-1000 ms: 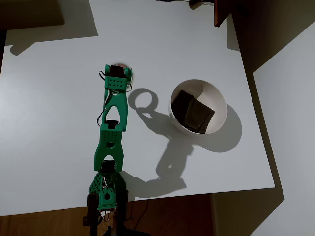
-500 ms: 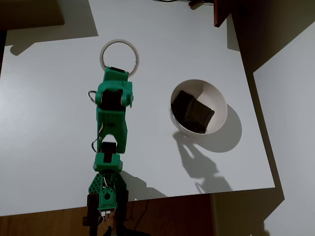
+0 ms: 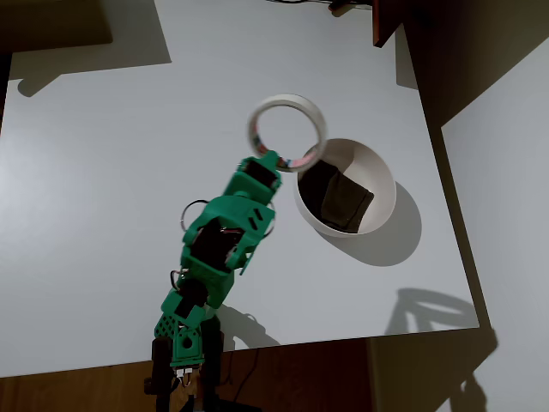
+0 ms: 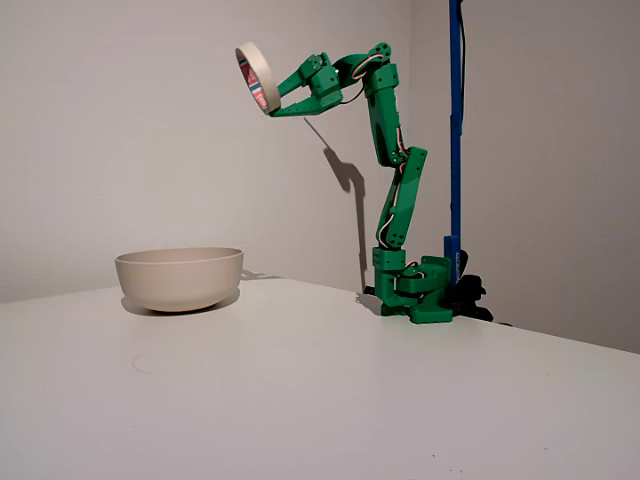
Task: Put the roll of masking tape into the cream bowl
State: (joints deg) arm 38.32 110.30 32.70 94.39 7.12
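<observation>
My green gripper [image 3: 281, 161] is shut on the lower edge of the roll of masking tape [image 3: 288, 99], an off-white ring with reddish print inside. In the overhead view the ring hangs just left of the cream bowl [image 3: 383, 204], its edge overlapping the bowl's near rim. The fixed view shows the tape [image 4: 262, 70] held high in the air, tilted, at the gripper [image 4: 272, 103], well above and to the right of the bowl [image 4: 180, 278] on the white table.
A dark folded cloth [image 3: 336, 196] lies inside the bowl. The arm's base [image 4: 420, 295] stands at the table's front edge in the overhead view, with a blue pole [image 4: 455, 130] behind it. The table [image 3: 86, 215] ends close to the right of the bowl.
The arm has lifted the tape off the table and swung it right, from the back left towards the bowl's rim.
</observation>
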